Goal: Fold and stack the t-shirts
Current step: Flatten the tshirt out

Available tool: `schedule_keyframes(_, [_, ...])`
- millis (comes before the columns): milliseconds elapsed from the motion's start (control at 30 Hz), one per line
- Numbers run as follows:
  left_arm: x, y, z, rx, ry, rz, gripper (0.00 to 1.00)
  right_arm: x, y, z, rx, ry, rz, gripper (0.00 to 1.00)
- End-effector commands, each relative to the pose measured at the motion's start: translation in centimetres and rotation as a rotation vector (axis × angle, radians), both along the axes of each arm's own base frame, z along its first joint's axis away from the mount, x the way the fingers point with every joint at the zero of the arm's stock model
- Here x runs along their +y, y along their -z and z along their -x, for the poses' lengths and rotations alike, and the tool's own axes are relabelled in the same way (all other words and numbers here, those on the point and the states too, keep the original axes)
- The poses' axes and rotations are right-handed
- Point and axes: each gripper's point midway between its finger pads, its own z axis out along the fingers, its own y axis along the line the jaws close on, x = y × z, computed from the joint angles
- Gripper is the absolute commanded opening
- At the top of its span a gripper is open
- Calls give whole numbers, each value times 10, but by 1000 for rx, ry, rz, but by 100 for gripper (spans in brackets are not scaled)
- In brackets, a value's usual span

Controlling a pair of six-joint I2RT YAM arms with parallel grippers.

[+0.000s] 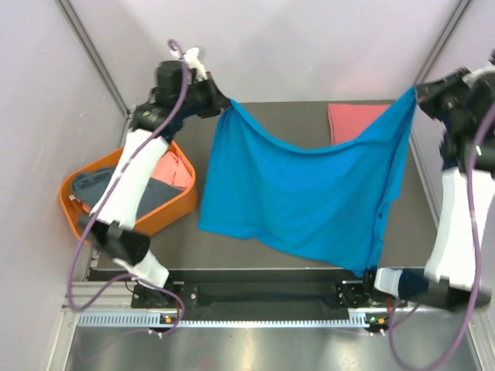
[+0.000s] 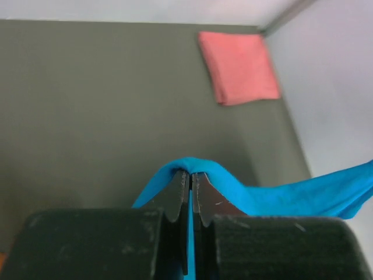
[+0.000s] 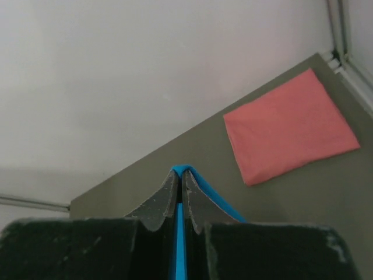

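Note:
A bright blue t-shirt [image 1: 309, 189] hangs spread in the air between both arms, sagging in the middle, its lower edge draping toward the table's front. My left gripper [image 1: 225, 103] is shut on its upper left corner; blue cloth [image 2: 245, 195] wraps over the tips of that gripper [image 2: 191, 172]. My right gripper [image 1: 414, 94] is shut on the upper right corner, and in the right wrist view the gripper [image 3: 179, 171] pinches a blue edge [image 3: 218, 195]. A folded salmon-pink t-shirt [image 1: 348, 117] lies at the table's far right, partly behind the blue one.
An orange basket [image 1: 85, 220] stands left of the table, holding a grey-blue shirt [image 1: 91, 182] and a salmon-pink one [image 1: 174, 170], partly under my left arm. The dark table [image 1: 232, 247] ends at a metal rail. White walls close in behind and at both sides.

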Motion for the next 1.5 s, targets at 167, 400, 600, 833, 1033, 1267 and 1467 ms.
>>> schedule_keyframes(167, [23,-101,-122,-408,-231,66,0,-15,-153,-130,-419,-114,-56,0])
schedule_keyframes(400, [31,-183,-65,-600,-152,248,0,-53,-234,-68,-755,-83,-97,0])
schedule_keyframes(600, [21,-106,-30,-437,-44,212,0,-63,-192,-55,-622,-107,-74,0])
schedule_keyframes(833, [13,49,4,-107,54,90,0,-57,3,-40,-217,-27,-221,0])
schedule_keyframes(1033, [47,109,50,24,-32,-61,0,-44,122,9,64,41,-292,0])
schedule_keyframes(1267, [63,-3,66,-212,-119,26,0,-32,38,56,9,90,-150,0])
schedule_keyframes(1467, [69,-117,81,-393,-130,75,0,-18,-68,112,-210,174,-31,0])
